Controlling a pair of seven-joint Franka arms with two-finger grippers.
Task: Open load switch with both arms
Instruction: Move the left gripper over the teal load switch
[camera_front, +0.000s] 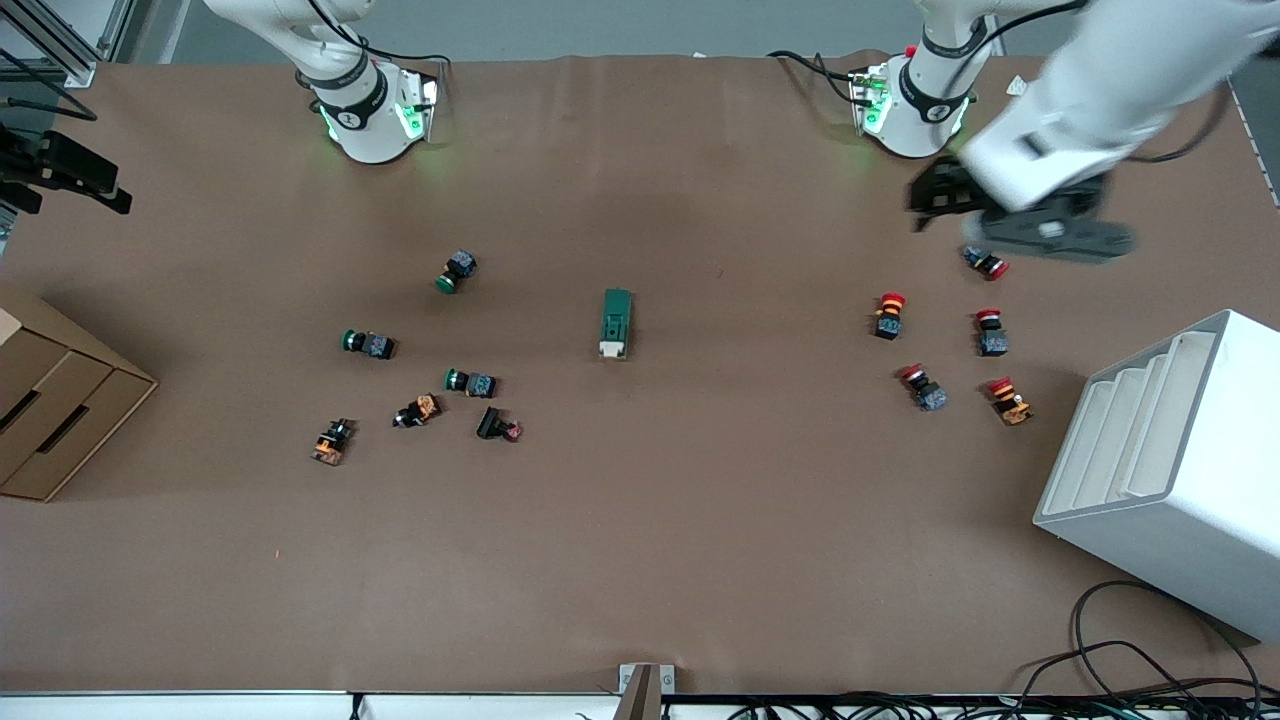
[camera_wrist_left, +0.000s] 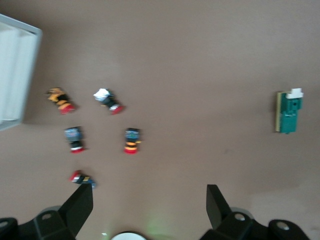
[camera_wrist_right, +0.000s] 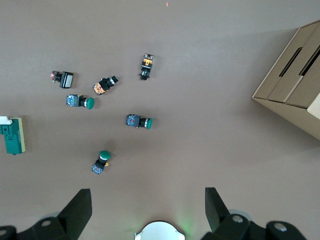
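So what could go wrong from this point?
1. The load switch lies loose on the table and could slide if one pincer touches it first.
2. The open left pincer hangs over the red push buttons and might knock them when it descends.
3. The open right pincer must pass the green push buttons.

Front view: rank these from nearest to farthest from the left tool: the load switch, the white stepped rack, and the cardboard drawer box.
The left tool, open, hangs over the table near the left arm's base.
1. White stepped rack: at the left arm's end, nearer the front camera.
2. Load switch: mid-table, untouched.
3. Cardboard drawer box: at the right arm's end.
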